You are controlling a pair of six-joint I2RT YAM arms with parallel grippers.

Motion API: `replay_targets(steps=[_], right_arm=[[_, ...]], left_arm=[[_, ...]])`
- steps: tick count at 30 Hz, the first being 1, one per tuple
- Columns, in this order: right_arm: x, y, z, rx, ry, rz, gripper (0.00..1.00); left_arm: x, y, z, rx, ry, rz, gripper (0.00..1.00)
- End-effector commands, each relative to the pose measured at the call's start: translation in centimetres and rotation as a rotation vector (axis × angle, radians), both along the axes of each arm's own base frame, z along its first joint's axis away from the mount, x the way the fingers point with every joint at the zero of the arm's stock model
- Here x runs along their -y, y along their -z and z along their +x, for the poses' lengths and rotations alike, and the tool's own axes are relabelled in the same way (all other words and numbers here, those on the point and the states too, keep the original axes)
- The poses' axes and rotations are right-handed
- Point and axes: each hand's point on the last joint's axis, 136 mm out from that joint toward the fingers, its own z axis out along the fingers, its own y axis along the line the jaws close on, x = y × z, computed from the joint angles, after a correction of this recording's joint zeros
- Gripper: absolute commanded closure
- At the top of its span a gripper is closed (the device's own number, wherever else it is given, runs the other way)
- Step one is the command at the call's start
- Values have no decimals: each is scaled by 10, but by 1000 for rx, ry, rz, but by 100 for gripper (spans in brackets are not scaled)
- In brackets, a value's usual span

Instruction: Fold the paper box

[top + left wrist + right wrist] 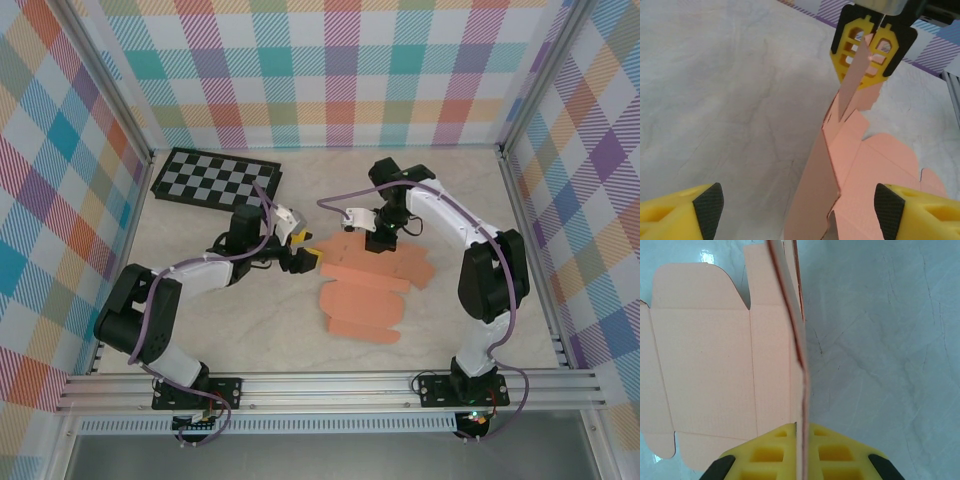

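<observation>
The paper box [365, 290] is a salmon-orange die-cut sheet lying mostly flat mid-table, with its far side panel folded up on edge. My right gripper [380, 238] points down over the sheet's far end and is shut on that raised panel; in the right wrist view the thin card edge [801, 355] runs straight into the closed yellow fingers [770, 455]. In the left wrist view the upright panel [817, 185] stands between my left gripper's wide-apart fingers [695, 210], which are open. The left gripper [305, 255] sits at the sheet's left end.
A black-and-grey checkerboard [215, 178] lies at the back left, behind the left arm. Checked walls enclose the pale marbled table [470, 190] on three sides. A metal rail [330, 385] runs along the near edge.
</observation>
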Motion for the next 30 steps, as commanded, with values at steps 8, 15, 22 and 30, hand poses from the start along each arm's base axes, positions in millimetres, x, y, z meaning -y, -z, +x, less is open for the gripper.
replay_targets(steps=[8, 15, 22, 30], right_arm=[[-8, -13, -7, 6, -41, 54, 91], [-7, -14, -8, 7, -39, 59, 91], [-11, -18, -3, 24, -1, 83, 80], [-10, -53, 42, 235, 319, 155, 49]], left_arm=[[14, -5, -13, 39, 118, 51, 55], [14, 3, -8, 34, 121, 91, 81], [20, -7, -15, 31, 157, 56, 100], [-3, -14, 20, -117, -219, 20, 100]])
